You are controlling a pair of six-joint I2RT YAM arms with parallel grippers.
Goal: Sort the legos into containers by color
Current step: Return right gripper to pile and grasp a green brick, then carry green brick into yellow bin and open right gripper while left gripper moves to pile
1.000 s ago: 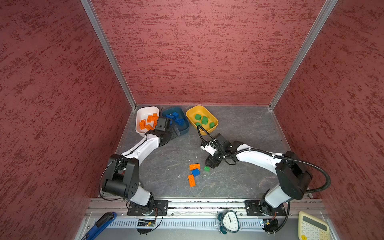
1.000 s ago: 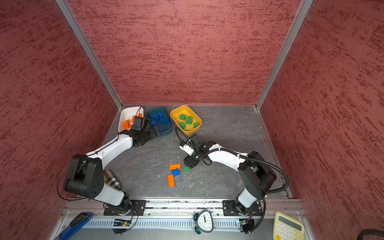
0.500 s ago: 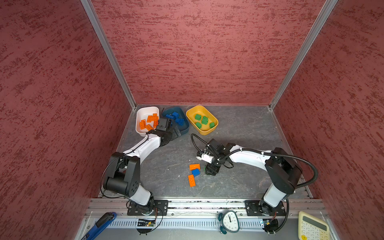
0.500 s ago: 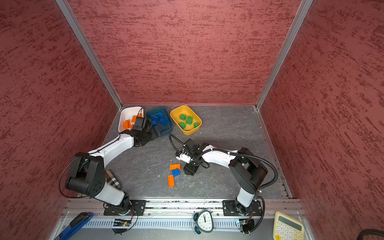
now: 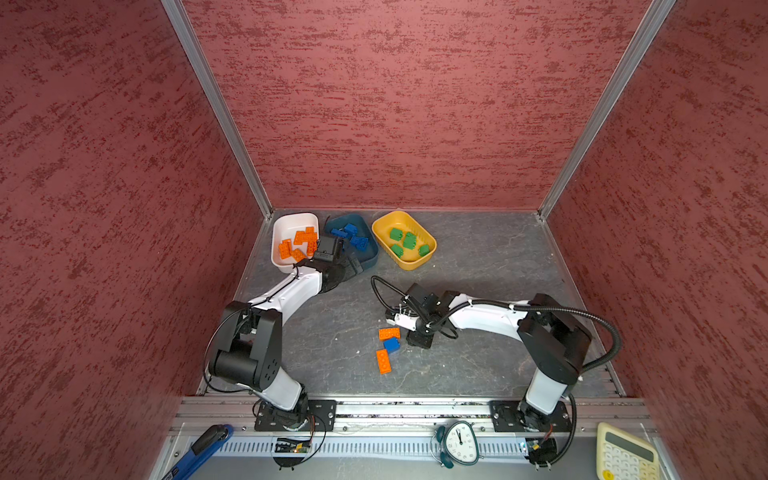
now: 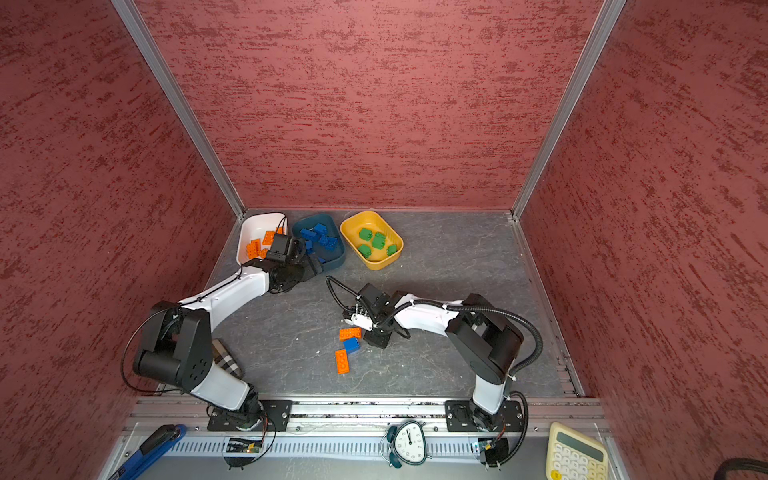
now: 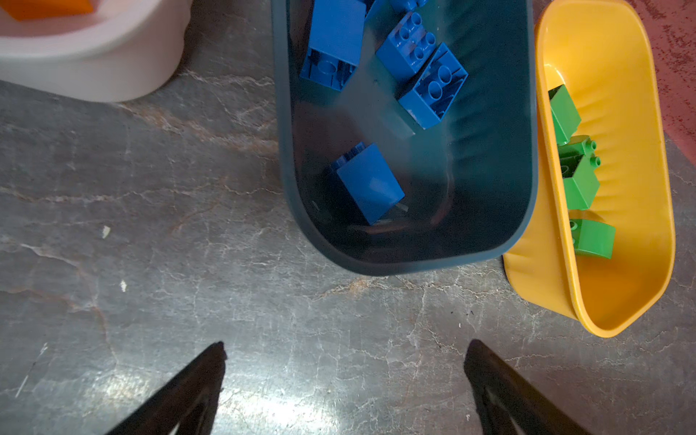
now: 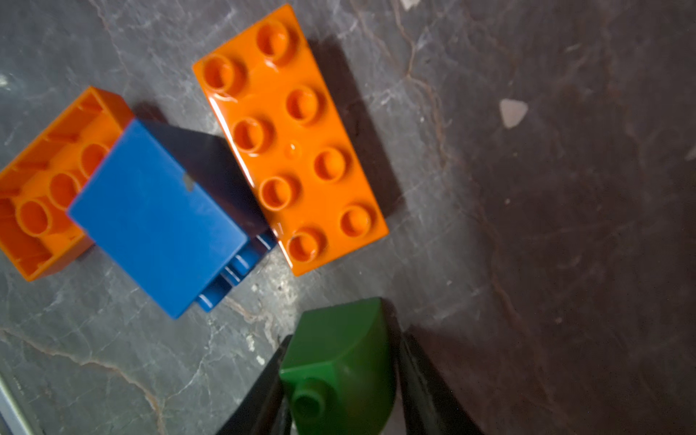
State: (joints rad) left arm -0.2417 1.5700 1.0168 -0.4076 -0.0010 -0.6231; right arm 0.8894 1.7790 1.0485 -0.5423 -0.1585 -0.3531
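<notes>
My right gripper (image 8: pixel 344 339) is closing on a small green lego (image 8: pixel 339 357) low over the grey floor; in both top views the gripper (image 5: pixel 419 338) (image 6: pixel 377 338) hides that brick. Beside it lie a studded orange lego (image 8: pixel 290 139), a blue lego (image 8: pixel 158 211) and an upturned orange lego (image 8: pixel 41 196). At the back left stand the containers. The white tub (image 5: pixel 286 224) holds orange bricks, the teal tub (image 7: pixel 489 188) blue ones and the yellow tub (image 7: pixel 632 150) green ones. My left gripper (image 7: pixel 346 346) hangs open and empty just in front of the teal tub.
Red walls close in the left, back and right sides. Along the front rail lie a blue-handled tool (image 5: pixel 199 446), an alarm clock (image 5: pixel 457 442) and a calculator (image 5: pixel 625 455). A checked cloth (image 6: pixel 226 359) lies beside the left arm's base.
My right gripper moved forward to the loose bricks, came down over the green lego and is now closing on it. The left arm has hardly moved and stays open.
</notes>
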